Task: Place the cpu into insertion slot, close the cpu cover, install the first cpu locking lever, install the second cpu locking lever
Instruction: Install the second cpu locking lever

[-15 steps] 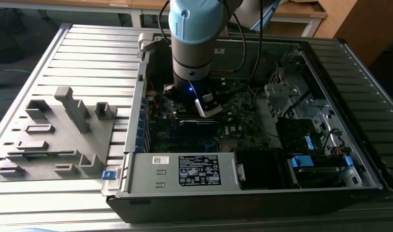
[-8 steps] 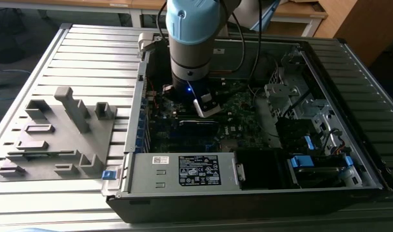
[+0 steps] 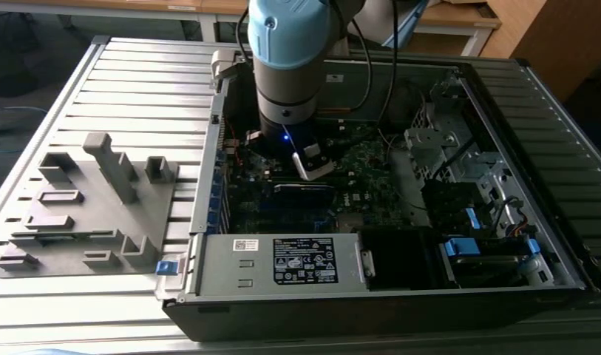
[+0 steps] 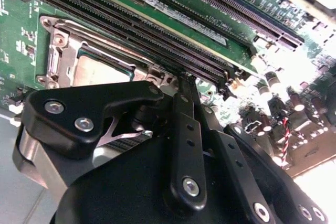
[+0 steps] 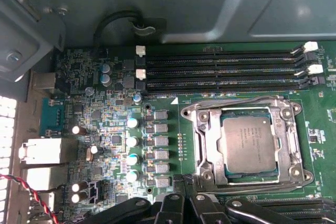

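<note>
Showing cpu seated under cpu cover in first wrist view; fingers pinched together, empty.

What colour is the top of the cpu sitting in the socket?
Dull silver-grey metal; the cpu shows best in the first wrist view.

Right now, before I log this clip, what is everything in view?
cpu: one, silver-grey, seated in the socket, framed by the cover.
cover: one, silver metal frame, lying down around the cpu.
motherboard: one, green, inside the case.
memory slots: four in the first wrist view, black, empty, beside the socket.
case: one, dark, open, lying on the table.
power supply: one, grey, at the case's near edge in the exterior view.
fixture tray: one, grey, on the exterior view's left.
table: one, slatted metal.
arm: one, grey and blue, reaching into the case.
pincer: one, black, by the socket.
</note>
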`<state>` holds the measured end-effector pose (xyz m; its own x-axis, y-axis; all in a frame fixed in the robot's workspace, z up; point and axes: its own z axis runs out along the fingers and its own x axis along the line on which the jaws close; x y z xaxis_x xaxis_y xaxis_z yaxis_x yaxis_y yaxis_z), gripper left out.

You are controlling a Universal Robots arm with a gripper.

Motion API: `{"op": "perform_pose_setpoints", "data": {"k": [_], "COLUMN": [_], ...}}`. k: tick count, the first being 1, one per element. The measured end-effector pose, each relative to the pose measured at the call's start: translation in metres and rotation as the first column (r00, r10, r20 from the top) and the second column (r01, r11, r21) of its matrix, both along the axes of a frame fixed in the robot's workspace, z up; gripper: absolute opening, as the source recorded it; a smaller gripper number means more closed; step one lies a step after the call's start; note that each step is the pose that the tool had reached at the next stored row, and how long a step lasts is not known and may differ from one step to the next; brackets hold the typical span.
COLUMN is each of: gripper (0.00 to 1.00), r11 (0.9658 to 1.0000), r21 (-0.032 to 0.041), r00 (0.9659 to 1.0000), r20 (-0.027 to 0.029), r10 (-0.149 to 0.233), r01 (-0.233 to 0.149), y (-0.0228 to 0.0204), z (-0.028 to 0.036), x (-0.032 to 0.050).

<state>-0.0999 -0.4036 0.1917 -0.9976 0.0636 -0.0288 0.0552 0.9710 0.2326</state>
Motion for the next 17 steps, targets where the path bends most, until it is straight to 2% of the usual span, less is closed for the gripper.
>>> {"op": "perform_pose_setpoints", "data": {"k": [8, 13, 17], "gripper": [0.11, 0.11, 0.11], "r11": [1.0, 1.0, 1.0], "r21": [-0.0004, -0.0006, 0.0007], "r00": [1.0, 1.0, 1.0], "r20": [0.0043, 0.0092, 0.0099], "r10": [0.0, 0.0, 0.0], "r01": [0.0, 0.0, 0.0], "y": [0.0, -0.0001, 0.0], "z": [-0.0015, -0.0028, -0.003], "x": [-0.0004, -0.0015, -0.0016]}}
